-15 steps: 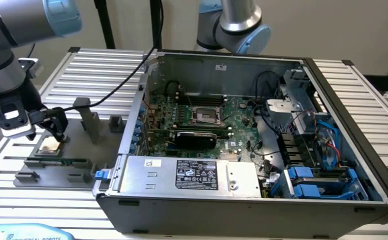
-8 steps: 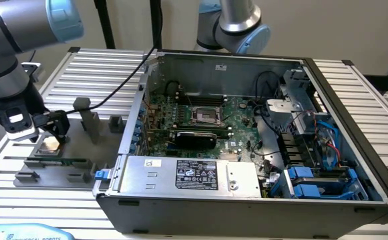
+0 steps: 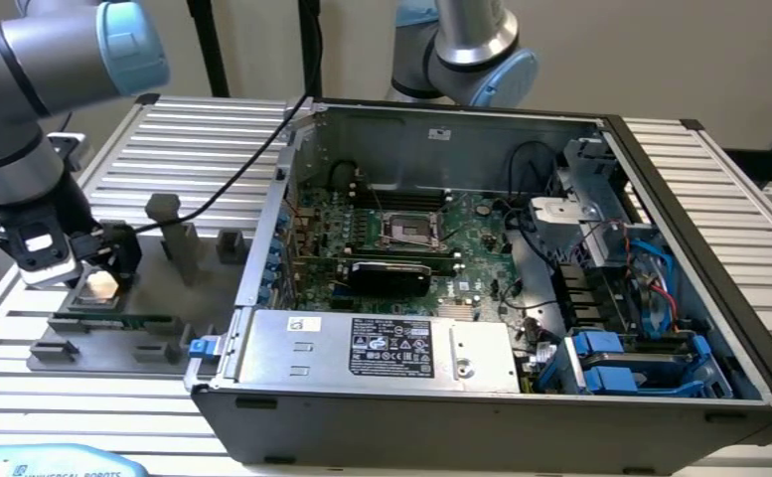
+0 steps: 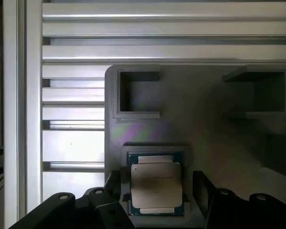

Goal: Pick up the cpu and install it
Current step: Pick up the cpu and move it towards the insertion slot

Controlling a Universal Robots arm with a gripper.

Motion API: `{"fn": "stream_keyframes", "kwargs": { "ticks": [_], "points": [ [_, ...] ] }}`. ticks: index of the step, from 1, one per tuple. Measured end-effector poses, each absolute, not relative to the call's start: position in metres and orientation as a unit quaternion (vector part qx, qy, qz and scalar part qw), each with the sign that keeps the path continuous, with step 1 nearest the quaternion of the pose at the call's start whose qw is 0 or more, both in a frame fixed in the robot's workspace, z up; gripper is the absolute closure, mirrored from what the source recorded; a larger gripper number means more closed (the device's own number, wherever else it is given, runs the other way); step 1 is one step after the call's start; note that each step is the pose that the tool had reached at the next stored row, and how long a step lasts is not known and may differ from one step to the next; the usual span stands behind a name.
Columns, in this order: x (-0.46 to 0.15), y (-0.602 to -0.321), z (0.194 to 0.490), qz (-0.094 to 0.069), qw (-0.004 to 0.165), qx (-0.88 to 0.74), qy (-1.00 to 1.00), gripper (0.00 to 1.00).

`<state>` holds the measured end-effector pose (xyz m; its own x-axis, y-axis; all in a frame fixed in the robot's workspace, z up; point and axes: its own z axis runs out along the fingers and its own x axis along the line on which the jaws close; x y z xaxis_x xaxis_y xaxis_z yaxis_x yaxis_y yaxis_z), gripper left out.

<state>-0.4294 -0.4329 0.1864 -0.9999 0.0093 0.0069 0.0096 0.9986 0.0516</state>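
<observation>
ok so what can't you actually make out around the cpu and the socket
Wrist view: the gripper has its base cut off by the frame edge.
Exterior view: the motherboard socket pins are too small to tell.
Exterior view: the gripper hides part of the cpu.

Tool (image 4: 159,187), jaws apart, astride the cpu (image 4: 155,183) in grey fixture (image 4: 205,133)

Here's the arm (image 3: 21,164): silver-grey tubes and fat round joints, capped in pale blue (image 3: 134,45). Down at the wrist it goes black, with a white block (image 3: 41,248) on its side and a black cable (image 3: 246,164) running off. The claw (image 4: 157,191) is matte black, with blocky fingers (image 4: 202,188) and round bolt heads (image 4: 62,196) along its body.
</observation>
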Motion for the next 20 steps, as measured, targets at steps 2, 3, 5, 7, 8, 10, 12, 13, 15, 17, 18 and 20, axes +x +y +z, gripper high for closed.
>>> {"fn": "stream_keyframes", "kwargs": {
  "ticks": [2,3,5,7,8,10,12,13,15,17,18,20],
  "points": [
    [-0.4295,-0.4324,0.1853,-0.026,0.003,-0.004,-1.000,0.29],
    [-0.4295,-0.4323,0.1852,-0.026,0.003,-0.004,-1.000,0.29],
    [-0.4296,-0.4322,0.1851,-0.026,0.003,-0.004,-1.000,0.29],
    [-0.4295,-0.4321,0.1851,-0.026,0.003,-0.004,-1.000,0.29],
    [-0.4295,-0.4321,0.1851,-0.026,0.003,-0.004,-1.000,0.29],
    [-0.4295,-0.4321,0.1851,-0.025,0.003,-0.004,-1.000,0.29],
    [-0.4295,-0.4321,0.1851,-0.024,0.003,-0.004,-1.000,0.29],
    [-0.4295,-0.4321,0.1851,-0.023,0.003,-0.003,-1.000,0.29],
    [-0.4295,-0.4321,0.1851,-0.021,0.003,-0.003,-1.000,0.29],
    [-0.4295,-0.4322,0.1851,-0.020,0.003,-0.003,-1.000,0.29],
    [-0.4295,-0.4321,0.1851,-0.020,0.003,-0.003,-1.000,0.29],
    [-0.4296,-0.4321,0.1851,-0.020,0.003,-0.003,-1.000,0.29]
  ]
}}
